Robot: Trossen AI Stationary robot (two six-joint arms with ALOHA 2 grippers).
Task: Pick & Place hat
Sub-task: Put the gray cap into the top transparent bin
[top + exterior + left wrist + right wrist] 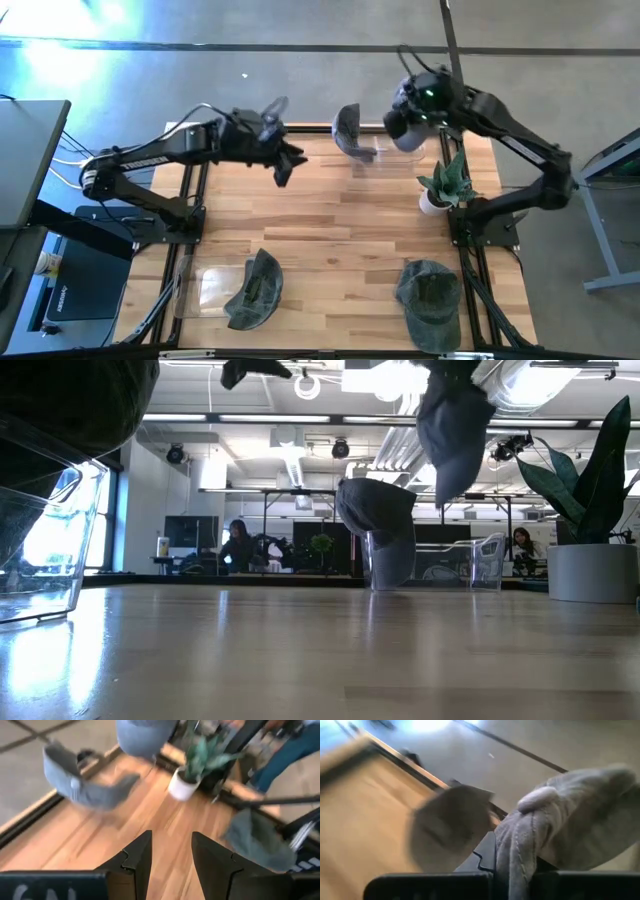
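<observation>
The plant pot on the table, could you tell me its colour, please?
White pot, holding a green leafy plant; the high view shows it best.

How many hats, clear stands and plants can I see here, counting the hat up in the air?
Hats: 4, one on the far stand, one held by the right tool, two at the near edge
Clear stands: 2 that I can make out
Potted plants: 1
Total: 7
</observation>
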